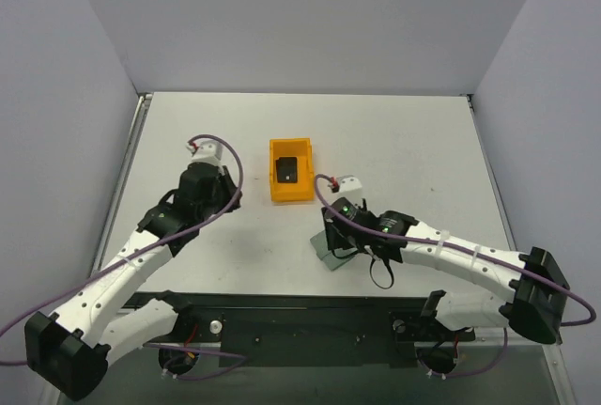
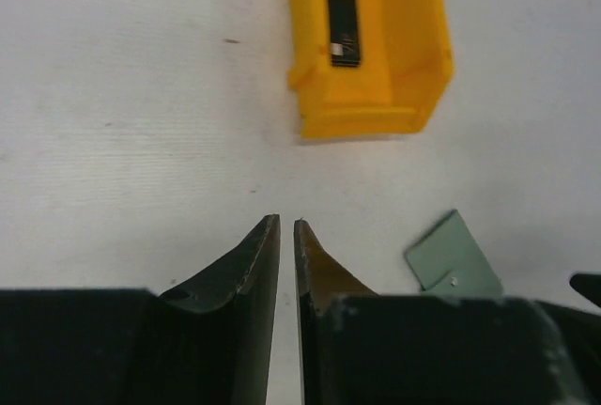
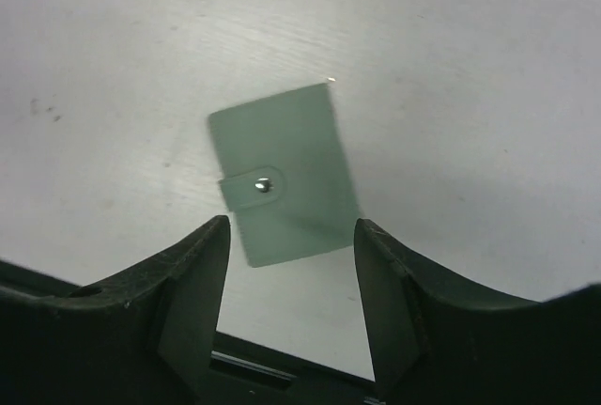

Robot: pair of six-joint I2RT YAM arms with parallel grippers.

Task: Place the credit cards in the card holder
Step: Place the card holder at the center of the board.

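Note:
The card holder (image 3: pixel 286 175) is a sage-green wallet, closed with its snap tab, lying flat on the white table near the front edge. My right gripper (image 3: pixel 291 231) hangs open above it, and the wallet's near edge shows between the two fingertips without touching them. In the top view the right gripper (image 1: pixel 331 234) covers part of the card holder (image 1: pixel 331 257). Two black credit cards lie inside the orange bin (image 2: pixel 413 67). My left gripper (image 2: pixel 285 226) holds nothing; only a thin slit separates its jaws, and it sits left of the bin (image 1: pixel 305 189).
The card holder (image 2: pixel 453 257) shows at the right of the left wrist view, below the bin. A dark strip along the table's front edge (image 3: pixel 272 367) lies just behind the right fingers. Grey walls close off the table's sides and back.

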